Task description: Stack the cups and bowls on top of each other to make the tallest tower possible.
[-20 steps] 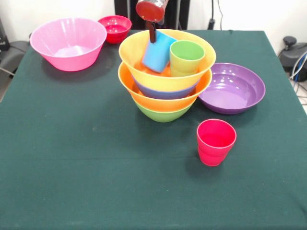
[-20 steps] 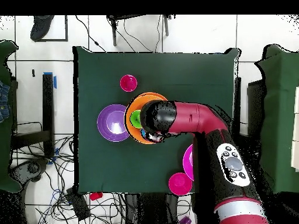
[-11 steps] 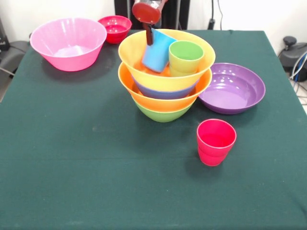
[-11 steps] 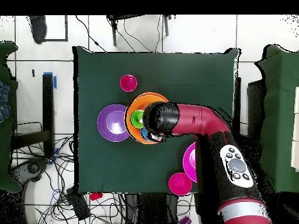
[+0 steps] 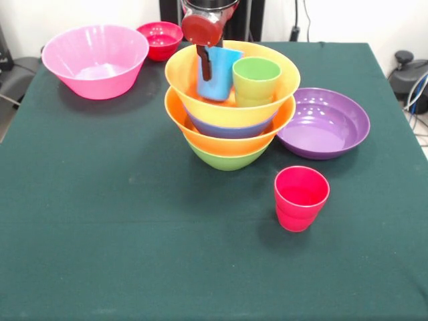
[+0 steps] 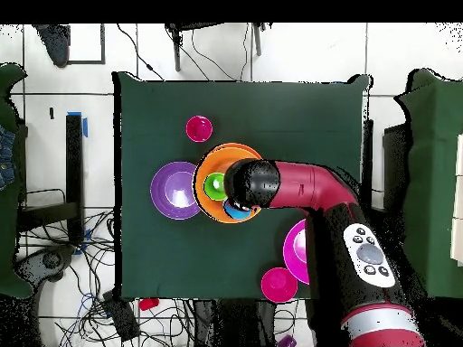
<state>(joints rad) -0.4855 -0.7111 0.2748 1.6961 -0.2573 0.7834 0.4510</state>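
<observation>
While the gripper (image 5: 205, 63) is at the light blue cup (image 5: 215, 72) inside the top orange bowl (image 5: 231, 100) | I'd set it upright beside the green cup (image 5: 256, 81) | back away gently

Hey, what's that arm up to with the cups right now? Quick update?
Gripper on blue cup, open or shut unclear. Blue cup upright in tower's top bowl, beside green cup. Red cup alone on table. Nothing in the way.
</observation>
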